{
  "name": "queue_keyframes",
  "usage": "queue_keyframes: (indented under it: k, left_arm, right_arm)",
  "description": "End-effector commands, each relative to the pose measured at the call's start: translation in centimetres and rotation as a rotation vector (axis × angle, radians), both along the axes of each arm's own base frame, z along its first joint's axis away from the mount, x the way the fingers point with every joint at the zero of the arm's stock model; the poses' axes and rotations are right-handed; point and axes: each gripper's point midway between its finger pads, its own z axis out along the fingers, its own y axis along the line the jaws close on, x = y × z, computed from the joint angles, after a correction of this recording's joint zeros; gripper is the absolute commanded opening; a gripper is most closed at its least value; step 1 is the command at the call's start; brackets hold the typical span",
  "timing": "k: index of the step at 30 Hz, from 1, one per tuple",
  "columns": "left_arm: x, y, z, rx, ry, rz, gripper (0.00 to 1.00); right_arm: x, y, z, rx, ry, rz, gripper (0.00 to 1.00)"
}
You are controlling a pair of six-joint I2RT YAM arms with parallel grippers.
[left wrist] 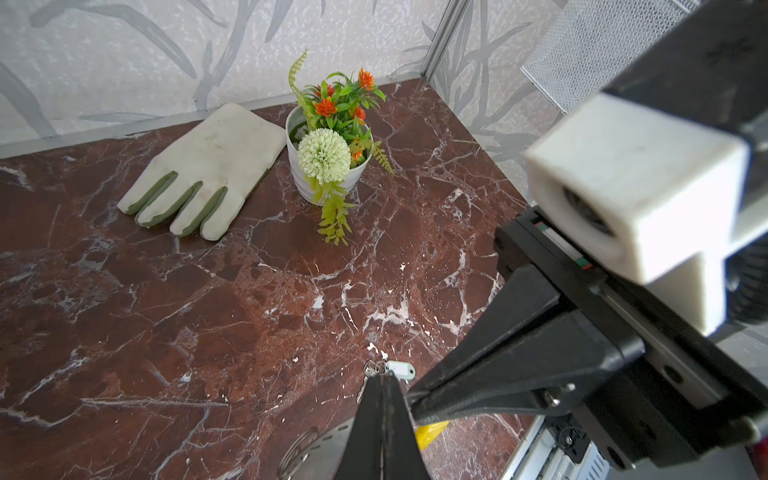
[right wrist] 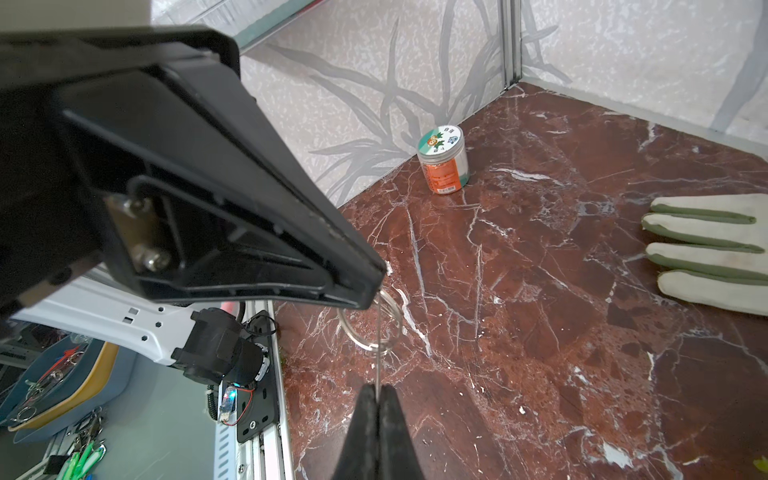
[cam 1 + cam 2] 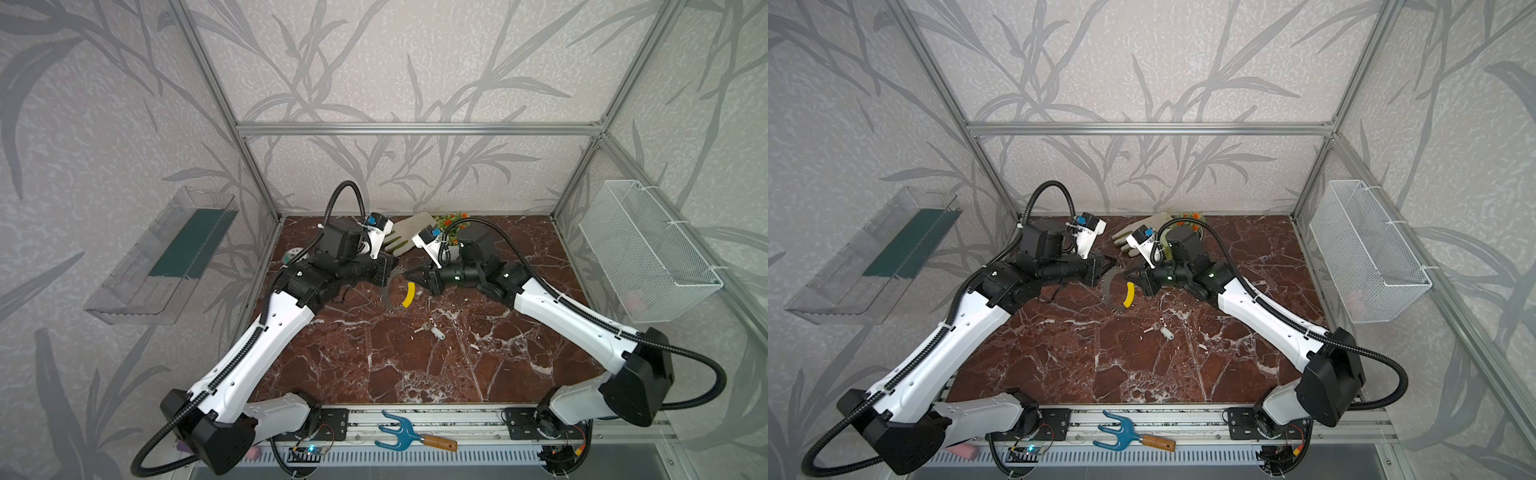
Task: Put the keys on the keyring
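Observation:
The keyring [image 3: 386, 297] [image 3: 1108, 293] is a thin grey hoop with a yellow sleeve [image 3: 409, 294], held above the marble table between both arms. My left gripper [image 3: 397, 269] [image 1: 384, 380] is shut on its grey band [image 1: 320, 451]. My right gripper [image 3: 408, 275] [image 2: 378, 390] is shut on the hoop's thin edge [image 2: 379, 357], close to the sleeve [image 1: 432, 430]. A small split ring [image 2: 353, 328] hangs at the left fingertips. The keys [image 3: 430, 330] [image 3: 1160, 330] [image 1: 376, 368] lie loose on the table with their white tag [image 1: 401, 369], nearer the front than the hoop.
A pale glove [image 1: 208, 166] and a white flower pot [image 1: 328, 166] sit at the back. An orange jar [image 2: 444, 160] stands by the left wall. A wire basket [image 3: 648, 253] hangs right, a clear shelf [image 3: 166, 257] left. A blue garden fork [image 3: 399, 432] lies on the front rail.

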Motion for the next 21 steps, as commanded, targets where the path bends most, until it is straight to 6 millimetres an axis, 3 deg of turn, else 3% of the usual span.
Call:
queue_keyframes:
  k: [1,5,10,12,16,21]
  left_arm:
    - [0.9,0.0,2.0,-0.089,-0.08,0.058,0.0]
    - [0.7,-0.7,2.6,-0.176,-0.087,0.046,0.0]
    - [0.4,-1.2,1.7,-0.183,-0.053,0.016,0.0]
    - [0.1,-1.2,1.4,-0.179,-0.04,0.013,0.11]
    - [-0.2,-0.8,1.4,-0.173,-0.032,0.021,0.23]
    - [-0.5,-0.5,2.0,-0.193,-0.021,0.03,0.28]
  right_arm:
    - [-1.4,0.4,2.6,0.042,-0.04,0.031,0.0]
    - [-0.9,0.2,2.3,0.042,-0.033,-0.005,0.0]
    - [-0.7,0.0,2.6,0.048,-0.046,-0.027,0.0]
    - [-0.4,-0.3,2.6,0.037,-0.063,-0.047,0.0]
    - [-0.2,-0.8,2.7,0.026,-0.096,-0.068,0.0]
    - [-0.3,-1.1,2.5,0.003,-0.127,-0.064,0.0]
